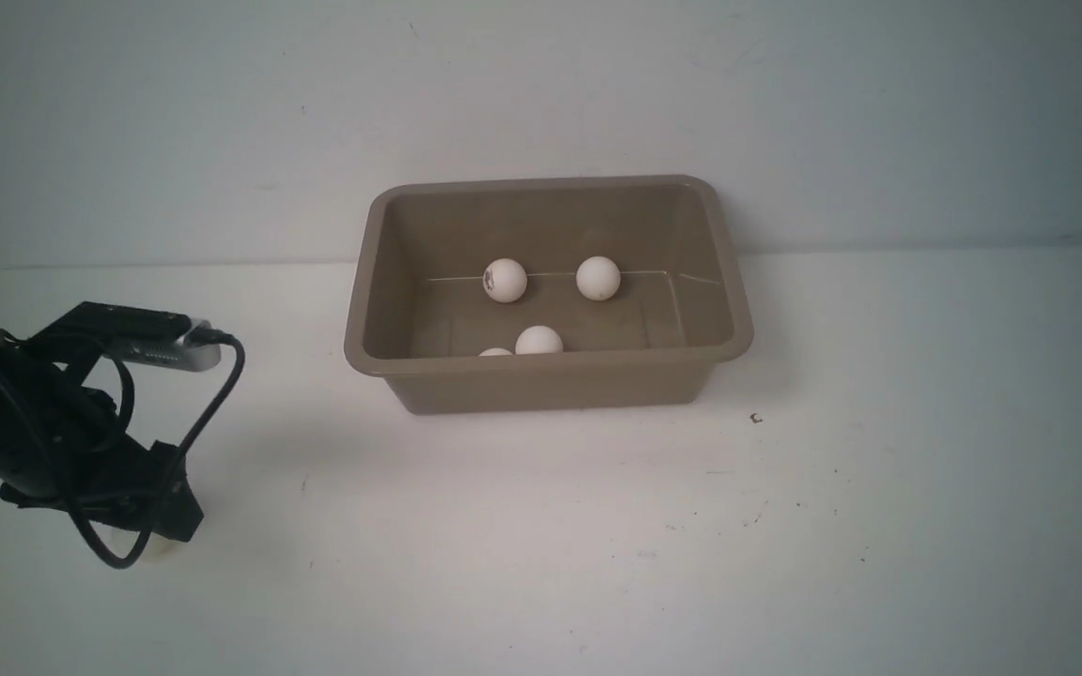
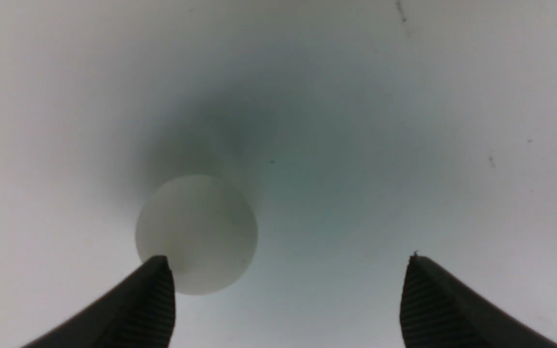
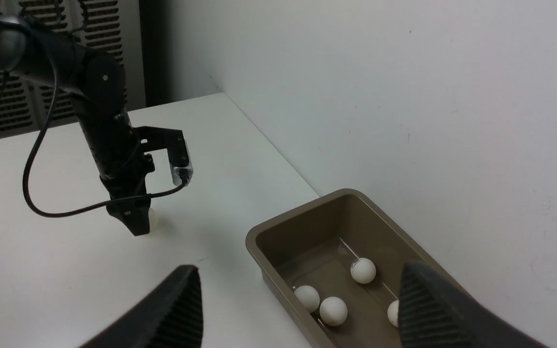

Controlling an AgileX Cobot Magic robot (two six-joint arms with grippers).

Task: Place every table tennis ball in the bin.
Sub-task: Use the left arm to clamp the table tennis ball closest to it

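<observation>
White wall (image 1: 541, 94) rises behind a white surface (image 1: 541, 563). At the back, close to the wall, stands the taupe bin (image 1: 548, 387), upright. The left arm (image 1: 24, 422) reaches down at the surface's left side, well apart from the bin. Its left fingers (image 2: 148, 309) are spread wide, tips low over the surface. The right fingers (image 3: 172, 309) also stand apart, with nothing between them, raised high above the surface, well away from the bin. Four balls (image 1: 505, 280) lie inside the bin. A fifth ball (image 2: 196, 234) rests on the surface between the left fingers, close by one and clear of the other.
</observation>
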